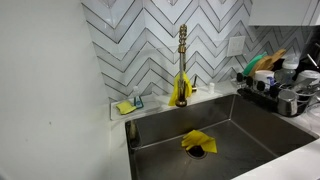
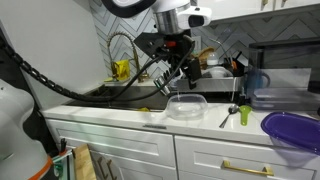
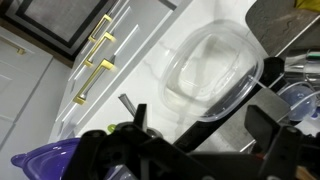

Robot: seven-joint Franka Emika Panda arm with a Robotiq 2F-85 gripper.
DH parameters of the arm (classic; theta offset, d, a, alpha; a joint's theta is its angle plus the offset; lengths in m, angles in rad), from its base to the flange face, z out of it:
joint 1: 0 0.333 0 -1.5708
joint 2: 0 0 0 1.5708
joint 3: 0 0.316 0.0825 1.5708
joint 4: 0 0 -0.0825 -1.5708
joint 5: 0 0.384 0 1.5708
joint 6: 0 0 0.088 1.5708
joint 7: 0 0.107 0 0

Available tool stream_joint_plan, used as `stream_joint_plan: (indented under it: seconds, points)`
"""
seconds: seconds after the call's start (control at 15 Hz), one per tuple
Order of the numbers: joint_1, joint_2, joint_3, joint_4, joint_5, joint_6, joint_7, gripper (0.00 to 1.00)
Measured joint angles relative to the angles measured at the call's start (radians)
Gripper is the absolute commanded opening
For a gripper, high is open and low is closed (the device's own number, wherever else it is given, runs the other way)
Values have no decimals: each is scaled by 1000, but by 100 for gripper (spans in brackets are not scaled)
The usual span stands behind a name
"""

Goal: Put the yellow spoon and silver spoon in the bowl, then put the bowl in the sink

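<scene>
The clear glass bowl (image 2: 187,105) stands on the white counter, and the wrist view shows it from above (image 3: 210,68). My gripper (image 2: 181,79) hangs high above the bowl, open, with nothing between its fingers. In the wrist view the gripper (image 3: 200,112) has its dark fingers wide apart above the bowl's rim. The silver spoon (image 2: 228,118) lies on the counter right of the bowl, and its handle (image 3: 125,102) shows by one finger. A small yellow piece (image 2: 145,109) left of the bowl may be the yellow cloth. The steel sink (image 1: 160,128) holds a yellow cloth (image 1: 197,141).
A purple bowl (image 2: 294,131) sits at the counter's front edge beyond the silver spoon. A lidded clear container (image 2: 268,96) stands behind it. A brass faucet (image 1: 182,70) rises behind the sink, with a black dish rack (image 1: 280,88) full of dishes beside it.
</scene>
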Motion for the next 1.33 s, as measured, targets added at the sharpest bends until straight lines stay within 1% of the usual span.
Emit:
stream_joint_plan:
  seconds: [0.2, 0.33, 0.47, 0.6, 1.07, 1.33]
  points:
    - [-32, 37, -17, 32, -23, -14, -24, 100]
    - [-57, 75, -31, 74, -65, -55, -52, 100]
    - [-78, 118, -36, 116, -104, -75, -70, 100]
    - [-91, 164, -38, 154, -120, -80, -94, 100]
    - [-98, 344, -35, 278, -85, -77, -237, 100]
    - [-101, 381, -35, 308, -77, -77, -254, 100]
